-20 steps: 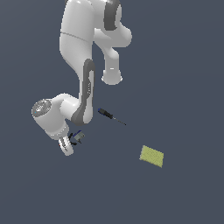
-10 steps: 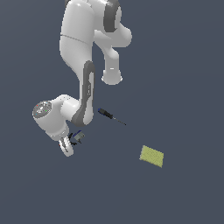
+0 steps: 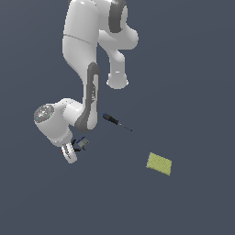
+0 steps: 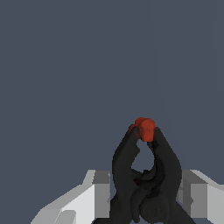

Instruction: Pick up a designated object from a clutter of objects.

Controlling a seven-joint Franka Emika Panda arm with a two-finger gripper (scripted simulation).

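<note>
- Pincer [image 4: 142,192] pressed onto the black spring clamp [image 4: 144,175], one pale finger [image 4: 98,192] at each flank of its dark body, red tips [image 4: 143,127] pointing away from the wrist.
- Clamp seated low between the fingers, body gripped rather than the tips; judged a sound hold, best kept firm, since a sprung, rounded body could twist or squirt out under a loosened squeeze.
- Best carried straight up and slowly, wrist kept level, no swing until well above the bench [image 3: 193,82].
- Whether the clamp was already off the bench: could not be told from either view.
- In the exterior view, pincer [image 3: 75,149] low at that view's left, under the bent white arm [image 3: 87,55]; clamp there only a small dark smudge [image 3: 81,143], tips not made out.
- Grip detail and red tips given by the wrist view alone.
- Surroundings given by the exterior view alone: slim screwdriver [image 3: 117,122] near, toward that view's right; yellow-green pad [image 3: 159,164] well apart, further right.
- Grey-blue block not picked out for certain in either view.
</note>
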